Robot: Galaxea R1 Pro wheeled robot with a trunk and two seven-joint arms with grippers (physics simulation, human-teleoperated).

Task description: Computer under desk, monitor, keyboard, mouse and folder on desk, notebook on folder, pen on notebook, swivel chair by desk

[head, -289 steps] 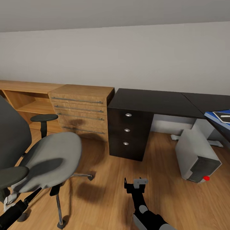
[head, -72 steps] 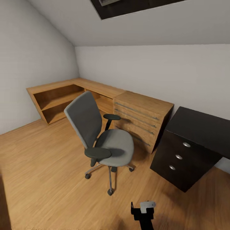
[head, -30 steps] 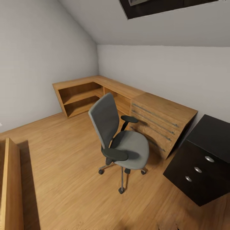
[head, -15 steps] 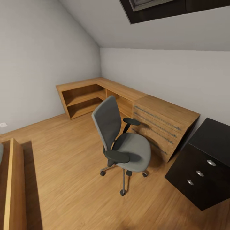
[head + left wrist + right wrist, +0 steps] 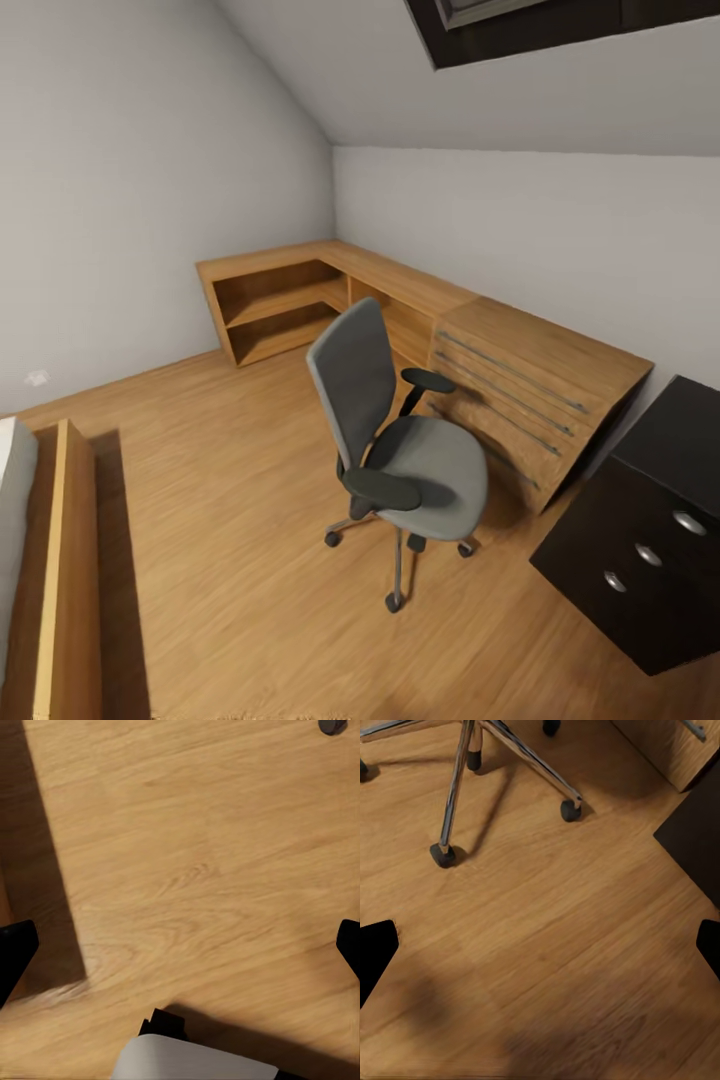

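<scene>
My head camera has swung further left since half a second ago, so the whole room has slid rightward across the picture; the furniture itself has not shifted. More of the bed frame has come in at the left edge.

Farthest left in the head view is that wooden bed frame [image 5: 62, 560], with a strip of pale bedding just inside it. Beyond it the wood floor [image 5: 200, 470] runs to the far corner, where a low L-shaped wooden shelf unit [image 5: 285, 300] sits against both walls. Right of the shelving, and touching its end, is the light wooden chest [image 5: 540, 390] with long bar handles.

The swivel chair [image 5: 400, 450] stands on the floor just in front of the chest, its grey seat bare, tall back turned toward the left side of the room, black armrests on either side. It is apart from the desk [image 5: 650, 520], of which I get one end at the right edge: glossy black top and dark drawers with round silver knobs.

From my left wrist camera, the left gripper [image 5: 180, 945] hangs over bare floor with its dark fingertips [image 5: 15, 952] at opposite edges of the picture, spread wide, nothing between them. A dark castor [image 5: 331, 726] shows at one corner.

From my right wrist camera, the right gripper [image 5: 540, 945] is likewise spread wide and empty above the floor, near the chair's chrome base [image 5: 502, 750] and castors, with a dark corner of the desk nearby.
</scene>
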